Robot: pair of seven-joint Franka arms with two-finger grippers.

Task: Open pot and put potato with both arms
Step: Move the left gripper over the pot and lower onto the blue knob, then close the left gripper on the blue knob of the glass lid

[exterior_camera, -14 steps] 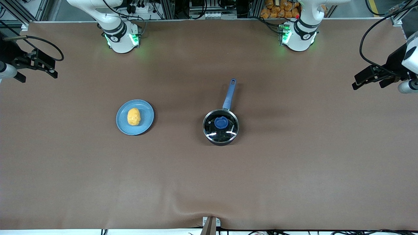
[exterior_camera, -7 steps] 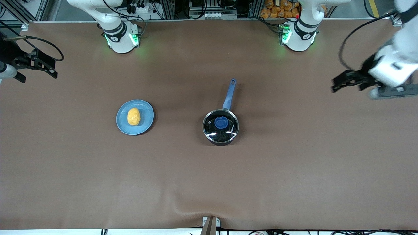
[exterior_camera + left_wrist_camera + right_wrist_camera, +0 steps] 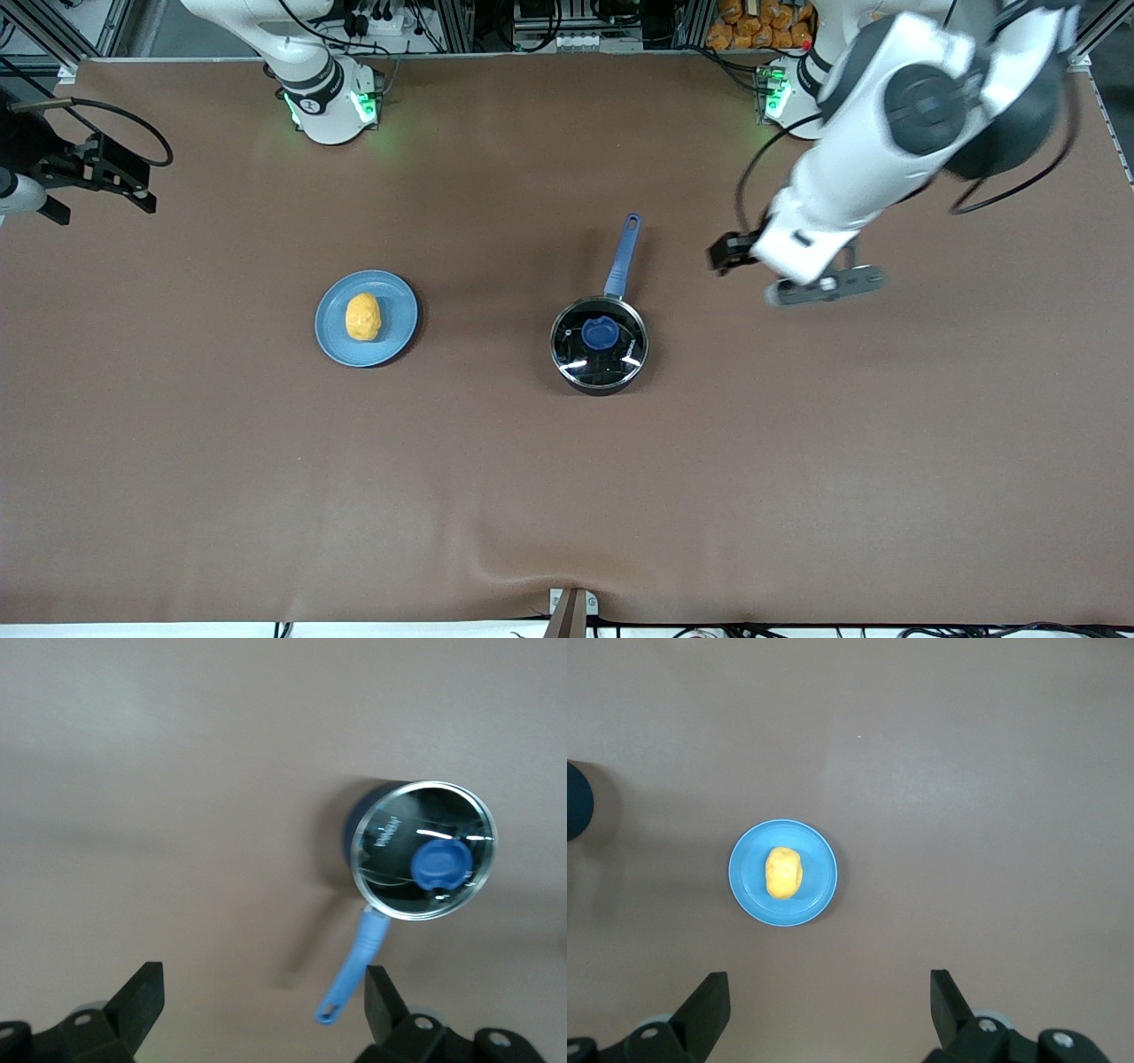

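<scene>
Brown bench, corner by corner: my right gripper [image 3: 124,182] waits, fingers apart, at its end edge. Potato [image 3: 362,316] sits on the plate [image 3: 399,306]; mid-bench the pot [image 3: 599,344] is lidded; my left gripper [image 3: 725,257], fingers apart, hangs beside its handle [image 3: 622,256], I judge for the knob [image 3: 600,333].

Front view: high, looks down across whole table [image 3: 567,496]. Left wrist view: looks down, shares the pot [image 3: 423,850]. Right wrist view: apparently higher, shares the plate [image 3: 782,873].

glossy glass lid [image 3: 599,341], matt brown tablecloth [image 3: 567,478]
</scene>
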